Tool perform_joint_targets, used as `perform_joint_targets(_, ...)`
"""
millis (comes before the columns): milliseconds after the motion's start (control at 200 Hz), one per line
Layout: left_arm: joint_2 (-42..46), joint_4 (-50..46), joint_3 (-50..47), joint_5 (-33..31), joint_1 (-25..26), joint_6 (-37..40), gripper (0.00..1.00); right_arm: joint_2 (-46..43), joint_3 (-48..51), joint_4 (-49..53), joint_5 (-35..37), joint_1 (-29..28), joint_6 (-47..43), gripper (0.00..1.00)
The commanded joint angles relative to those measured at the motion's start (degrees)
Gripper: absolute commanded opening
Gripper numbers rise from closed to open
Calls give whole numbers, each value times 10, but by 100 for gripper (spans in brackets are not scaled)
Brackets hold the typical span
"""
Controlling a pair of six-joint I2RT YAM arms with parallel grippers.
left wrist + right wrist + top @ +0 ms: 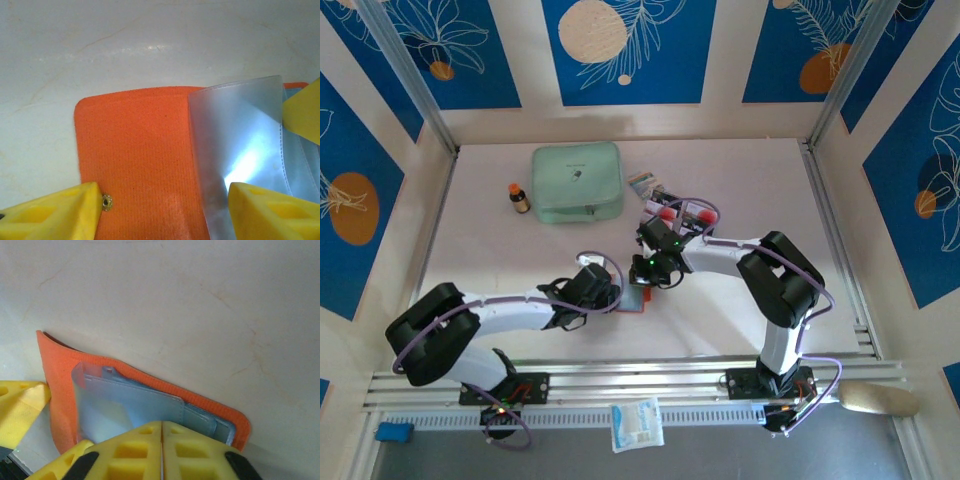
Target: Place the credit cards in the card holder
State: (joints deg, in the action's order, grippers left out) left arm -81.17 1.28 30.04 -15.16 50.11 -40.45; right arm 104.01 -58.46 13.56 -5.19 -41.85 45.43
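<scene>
Fingers point(130, 452) of the right gripper point(161, 426), pressed together, hide the orange card holder's point(57, 390) lower edge, while the left gripper point(165, 192) straddles its bare orange panel, wide.

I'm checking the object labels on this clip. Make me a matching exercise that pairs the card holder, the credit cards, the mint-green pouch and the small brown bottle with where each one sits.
Things:
1. card holder
2. credit cards
3. mint-green pouch
4. brown bottle

Places:
A. far side, just left of the pouch
B. far middle of the table
C. lying open between the left gripper and the right gripper
D. right of the pouch, red circles showing

Pairs: 1-C, 2-D, 3-B, 4-A.
</scene>
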Motion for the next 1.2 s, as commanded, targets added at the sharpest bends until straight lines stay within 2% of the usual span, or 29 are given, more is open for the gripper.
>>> perform_joint_targets(0, -18, -30, -7, 22, -2, -10, 67, -30, 15, -2, -11, 7, 9, 19)
perform_joint_targets(150, -15, -21, -10, 24, -2, -9, 66, -44, 26, -14, -18, 14, 17, 24)
perform_joint_targets(735, -7, -10, -19, 25, -2, -8, 65, 19, -6, -59, -68, 14, 31, 25)
perform_joint_targets(895, 5, -10, -19, 26, -2, -12, 66, 11, -10, -65, -88, 7, 33, 25)
perform_joint_targets(990, 30, -22, -17, 21, -2, -17, 72, -3, -15, -62, -93, 3, 37, 25)
perform_joint_targets(1155, 121, -85, -5, 0, -3, -38, 94, -26, -20, -58, -101, -7, 50, 26)
perform_joint_targets(1195, 151, -107, 2, -5, -3, -45, 98, -31, -21, -55, -99, -10, 54, 29)
